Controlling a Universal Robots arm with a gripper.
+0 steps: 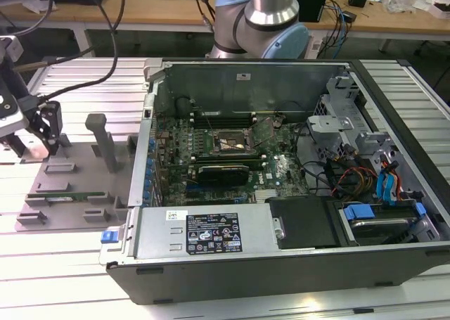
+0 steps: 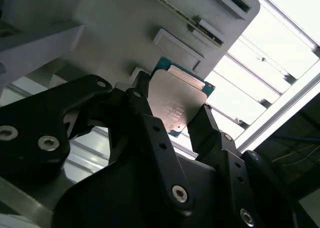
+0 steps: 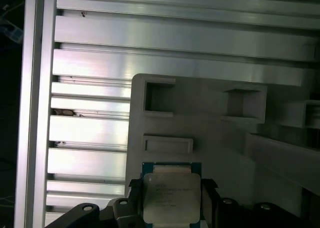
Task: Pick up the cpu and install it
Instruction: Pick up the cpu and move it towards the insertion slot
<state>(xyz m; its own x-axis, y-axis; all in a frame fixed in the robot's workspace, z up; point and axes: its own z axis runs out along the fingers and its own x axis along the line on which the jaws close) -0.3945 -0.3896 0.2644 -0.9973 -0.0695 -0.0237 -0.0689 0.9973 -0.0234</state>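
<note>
Grey tray [image 3: 215, 138] lies beneath the end effector [image 2: 172, 103], clamped on the cpu [image 2: 177, 100] and hiding its side edges.

I can read nothing for certain. Fine white print and symbols fill a black label [image 1: 211, 233] on the computer case [image 1: 281, 278], with a white sticker [image 1: 175, 215] just beside it. Faint engraved lines cross the cpu [image 2: 176, 107] [image 3: 171, 198] in both wrist views, too fine to read.

Light: you had bright room light | glare: desk [image 2: 280, 42] washed white | shadow: gripper [image 2: 172, 106] dark, cpu [image 3: 171, 198] faintly sheened
</note>
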